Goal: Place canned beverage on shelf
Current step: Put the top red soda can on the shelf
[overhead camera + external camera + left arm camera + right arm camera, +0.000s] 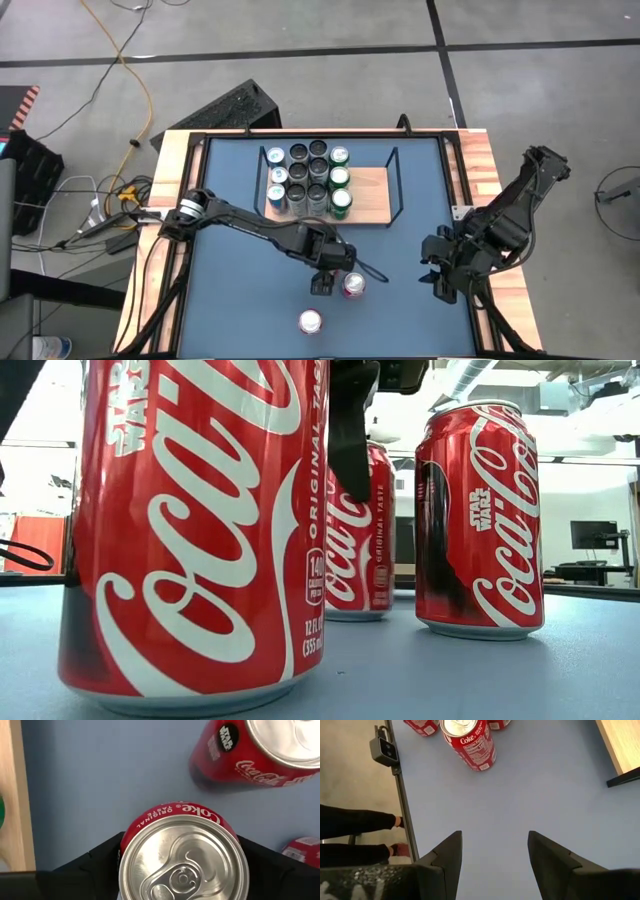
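Note:
A red Coca-Cola can (pixel 182 855) stands on the blue table between the fingers of my left gripper (pixel 322 283), which is shut on it; the gripper hides it in the high view. In the low view it is the middle can (pixel 362 540). Two more red cans stand close by, one beside the gripper (pixel 354 285) and one nearer the front edge (pixel 310 322). The shelf (pixel 372 190), a light-wood board in a black wire frame, lies at the far middle with several cans on its left half. My right gripper (pixel 437 275) is open and empty at the right. My left gripper pinches the can between its two fingers (pixel 100 860), on opposite sides of the can's wall just below the top rim (pixel 126 837). The fingers come from above, pointing down. The can stands upright; in the low view its base (pixel 358 615) seems to rest on the table.
The dark and green cans (pixel 310 178) fill the shelf's left half; its right half is bare wood. Open blue table lies between the shelf and the red cans. A small camera (pixel 382 750) sits on the near table rail, and a person's limbs (pixel 350 820) show beyond it.

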Robot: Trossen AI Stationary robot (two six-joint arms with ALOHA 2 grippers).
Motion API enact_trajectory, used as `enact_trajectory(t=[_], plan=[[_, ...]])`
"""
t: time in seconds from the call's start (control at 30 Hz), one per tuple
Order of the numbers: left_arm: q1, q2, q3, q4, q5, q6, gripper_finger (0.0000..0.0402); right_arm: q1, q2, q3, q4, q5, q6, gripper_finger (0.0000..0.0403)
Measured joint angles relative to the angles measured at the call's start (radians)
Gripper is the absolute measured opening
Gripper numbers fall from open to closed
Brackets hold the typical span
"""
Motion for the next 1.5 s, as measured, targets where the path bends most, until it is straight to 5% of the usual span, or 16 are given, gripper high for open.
enact_trajectory(t=[0.37, 0.67, 1.03, 1.5], plan=[[0.018, 0.0, 0.264, -0.208, 0.019, -0.011, 0.0284, 0.0, 0.0, 0.0, -0.025, 0.0, 0.002, 0.0207], [0.125, -0.001, 0.539, -0.277, -0.074, 0.096, 0.0284, 0.0, 0.0, 0.0, -0.055, 0.026, -0.002, 0.0207], [0.331, -0.036, 0.532, -0.089, -0.137, 0.166, 0.0284, -0.002, 0.0, 0.0, -0.067, 0.064, 0.028, 0.0207], [0.481, 0.126, 0.53, 0.044, -0.059, 0.277, 0.0284, -0.002, 0.0, 0.0, -0.08, 0.111, 0.115, 0.0207]])
